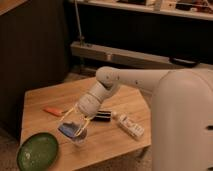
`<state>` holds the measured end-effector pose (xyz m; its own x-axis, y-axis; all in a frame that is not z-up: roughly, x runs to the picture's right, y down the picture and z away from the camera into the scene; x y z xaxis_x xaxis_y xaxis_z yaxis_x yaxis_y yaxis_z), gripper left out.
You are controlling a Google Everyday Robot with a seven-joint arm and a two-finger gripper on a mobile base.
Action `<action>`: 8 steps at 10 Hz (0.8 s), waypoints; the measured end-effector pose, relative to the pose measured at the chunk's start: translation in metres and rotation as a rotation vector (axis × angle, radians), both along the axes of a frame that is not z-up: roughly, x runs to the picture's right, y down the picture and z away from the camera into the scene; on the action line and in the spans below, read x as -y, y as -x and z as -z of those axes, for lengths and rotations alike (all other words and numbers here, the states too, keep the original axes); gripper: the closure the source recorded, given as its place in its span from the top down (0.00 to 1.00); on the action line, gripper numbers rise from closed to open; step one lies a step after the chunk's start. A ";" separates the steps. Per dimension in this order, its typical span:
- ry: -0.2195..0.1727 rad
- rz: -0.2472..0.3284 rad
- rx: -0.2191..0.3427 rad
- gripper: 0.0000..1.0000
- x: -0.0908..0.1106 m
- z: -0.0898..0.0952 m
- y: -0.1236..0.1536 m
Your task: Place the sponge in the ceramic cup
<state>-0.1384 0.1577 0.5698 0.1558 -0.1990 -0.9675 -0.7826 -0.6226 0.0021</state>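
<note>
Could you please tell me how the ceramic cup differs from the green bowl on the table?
The green bowl is dark green, wide and shallow; the ceramic cup is pale, much smaller and narrower. The green bowl stands alone near the table's front corner; the ceramic cup has the gripper, holding the blue sponge, right over its mouth. Both stand upright on the wooden table.
</note>
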 end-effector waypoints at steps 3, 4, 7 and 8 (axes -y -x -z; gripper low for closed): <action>0.028 -0.005 0.010 0.03 -0.008 -0.008 0.005; 0.038 0.003 0.009 0.13 -0.013 -0.011 0.005; 0.059 0.028 -0.017 0.43 -0.022 -0.020 0.005; 0.054 0.026 -0.021 0.51 -0.022 -0.022 0.005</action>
